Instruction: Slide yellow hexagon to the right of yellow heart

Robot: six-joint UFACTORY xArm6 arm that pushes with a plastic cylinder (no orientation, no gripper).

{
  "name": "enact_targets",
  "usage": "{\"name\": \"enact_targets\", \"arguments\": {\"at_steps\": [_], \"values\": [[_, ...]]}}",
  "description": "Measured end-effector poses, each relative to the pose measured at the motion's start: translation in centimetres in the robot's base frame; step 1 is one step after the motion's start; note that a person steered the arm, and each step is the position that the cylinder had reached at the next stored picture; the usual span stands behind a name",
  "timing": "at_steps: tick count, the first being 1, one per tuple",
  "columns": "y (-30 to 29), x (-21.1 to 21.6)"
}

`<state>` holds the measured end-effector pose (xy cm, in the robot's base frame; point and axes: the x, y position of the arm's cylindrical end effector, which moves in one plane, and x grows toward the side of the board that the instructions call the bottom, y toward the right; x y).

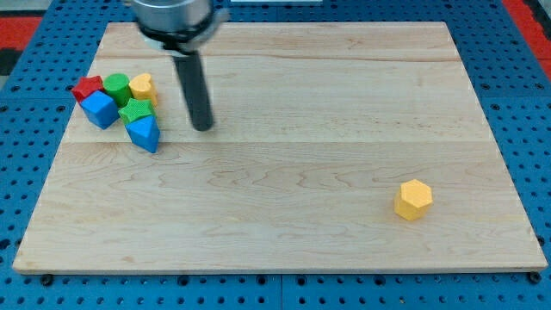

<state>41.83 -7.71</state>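
Camera view: yellow hexagon [413, 199] sits flat, alone at the bench's [284, 207] lower right, with no clear long axis and no writing. Yellow heart [143, 86] is far off at upper left, clustered with red block [86, 87], green blocks [117, 88] [135, 111] and blue blocks [99, 109] [145, 133]. My tip [203, 127] stands just right of that cluster; it carries no claw.

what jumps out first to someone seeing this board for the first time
A lone yellow hexagon sits by itself toward the view's lower right of the wooden board, far from everything else. At the view's upper left, small blocks huddle together, among them the yellow heart, a red block and a blue block. My tip stands just right of that cluster.
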Motion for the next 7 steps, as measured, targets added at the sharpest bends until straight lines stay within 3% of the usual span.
{"name": "enact_targets", "arguments": {"at_steps": [3, 4, 5, 7], "values": [[24.5, 0.7], [31.9, 4.9], [35.6, 11.3], [21.6, 13.7]]}}
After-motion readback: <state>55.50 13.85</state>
